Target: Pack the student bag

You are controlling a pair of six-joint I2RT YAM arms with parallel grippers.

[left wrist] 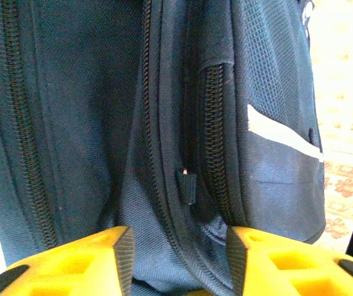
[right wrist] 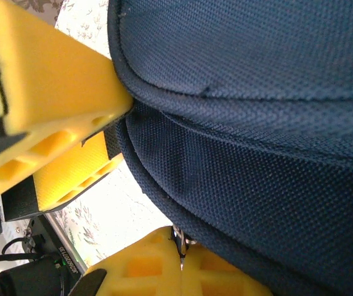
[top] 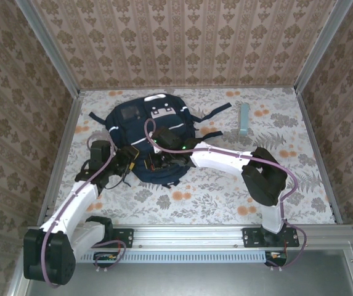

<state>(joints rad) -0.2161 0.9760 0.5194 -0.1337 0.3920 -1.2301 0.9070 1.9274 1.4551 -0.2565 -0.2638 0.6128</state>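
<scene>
The flowery surface [top: 225, 191] has walls on three sides. The student bag [top: 140, 126] lies flat in the middle, a bit to the left, with its straps spread out. The left arm [top: 81, 197] and the right arm [top: 225, 161] both reach to the bag's near half. The left pincer [left wrist: 179, 246] is spread, with a fold of the bag and a zip [left wrist: 213, 142] between its yellow fingers. The right pincer [right wrist: 182, 259] is pressed together against the bag's seam. A light blue box [top: 244, 118] lies to the right, well apart from the bag.
</scene>
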